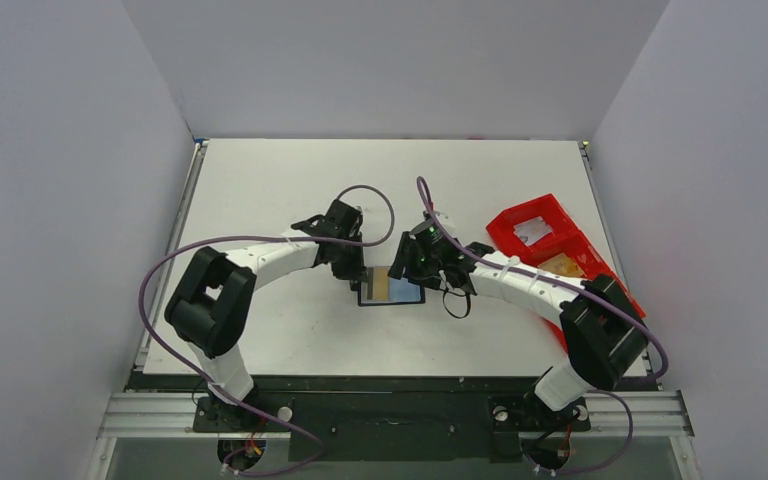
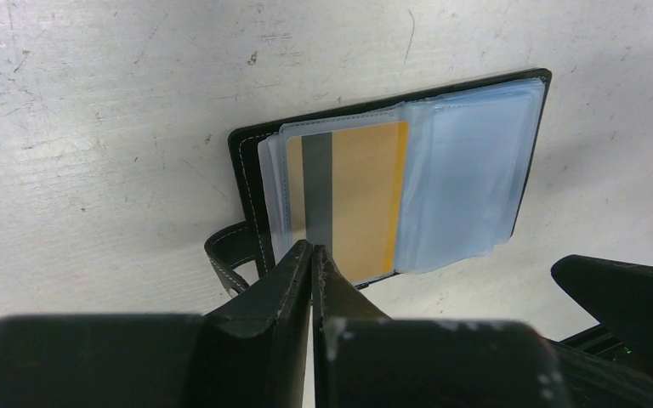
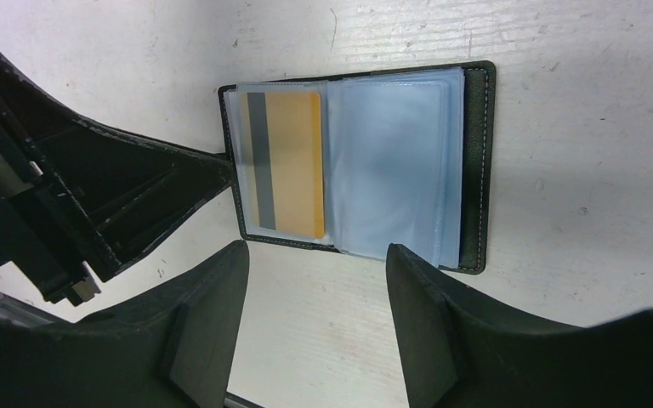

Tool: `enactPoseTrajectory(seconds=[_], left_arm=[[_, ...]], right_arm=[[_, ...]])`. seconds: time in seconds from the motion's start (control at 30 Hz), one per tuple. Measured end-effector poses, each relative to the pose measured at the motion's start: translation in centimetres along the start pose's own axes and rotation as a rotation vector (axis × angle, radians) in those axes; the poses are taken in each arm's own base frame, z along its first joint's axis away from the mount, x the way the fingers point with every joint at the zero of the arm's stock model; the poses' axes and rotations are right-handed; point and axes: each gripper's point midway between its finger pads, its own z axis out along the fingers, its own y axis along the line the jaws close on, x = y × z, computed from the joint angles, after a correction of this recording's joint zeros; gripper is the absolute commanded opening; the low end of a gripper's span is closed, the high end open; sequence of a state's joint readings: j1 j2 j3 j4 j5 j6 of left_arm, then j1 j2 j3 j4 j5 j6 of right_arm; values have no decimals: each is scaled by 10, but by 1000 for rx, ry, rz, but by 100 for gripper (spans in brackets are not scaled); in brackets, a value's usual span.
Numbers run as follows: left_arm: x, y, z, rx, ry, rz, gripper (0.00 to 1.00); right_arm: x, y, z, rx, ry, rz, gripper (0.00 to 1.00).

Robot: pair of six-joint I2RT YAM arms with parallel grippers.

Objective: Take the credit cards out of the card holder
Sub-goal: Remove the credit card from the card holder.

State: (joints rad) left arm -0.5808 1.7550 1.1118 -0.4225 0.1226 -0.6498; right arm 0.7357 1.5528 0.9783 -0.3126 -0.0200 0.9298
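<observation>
The card holder [image 1: 392, 290] lies open and flat on the white table, black rim [image 2: 247, 170] up and clear blue-grey sleeves [image 3: 391, 161] fanned out. An orange credit card [image 2: 361, 195] with a grey stripe sits inside a sleeve on one half [image 3: 293, 161]. My left gripper [image 2: 313, 248] is shut, its tips meeting at the holder's edge next to the closing tab [image 2: 221, 259]; nothing shows between the fingers. My right gripper [image 3: 315, 246] is open and hovers just off the holder's long edge, with bare table between its fingers. Both grippers flank the holder [image 1: 352, 272] [image 1: 415, 268].
A red plastic compartment tray [image 1: 535, 235] stands at the right of the table, beside the right arm. The left gripper's body [image 3: 110, 195] reaches in from the left in the right wrist view. White walls close off three sides.
</observation>
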Motion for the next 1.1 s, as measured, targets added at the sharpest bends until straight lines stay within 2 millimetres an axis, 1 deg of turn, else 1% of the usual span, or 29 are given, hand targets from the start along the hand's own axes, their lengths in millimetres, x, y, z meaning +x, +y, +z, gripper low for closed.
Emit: enactPoseTrajectory(seconds=[0.3,0.67,0.87,1.1], left_arm=[[6,9,9,-29,22,-4,0],[8,11,12,-39,28,-6,0],[11,12,17,-43,37,-6,0],[11,8,19,-39,39,-12,0]], right_arm=[[2,2,4,-9,12,2,55],[8,-1,12,7,36,1,55],[7,3,14,-8,38,1,52],[14,2,23,-11,70,6,47]])
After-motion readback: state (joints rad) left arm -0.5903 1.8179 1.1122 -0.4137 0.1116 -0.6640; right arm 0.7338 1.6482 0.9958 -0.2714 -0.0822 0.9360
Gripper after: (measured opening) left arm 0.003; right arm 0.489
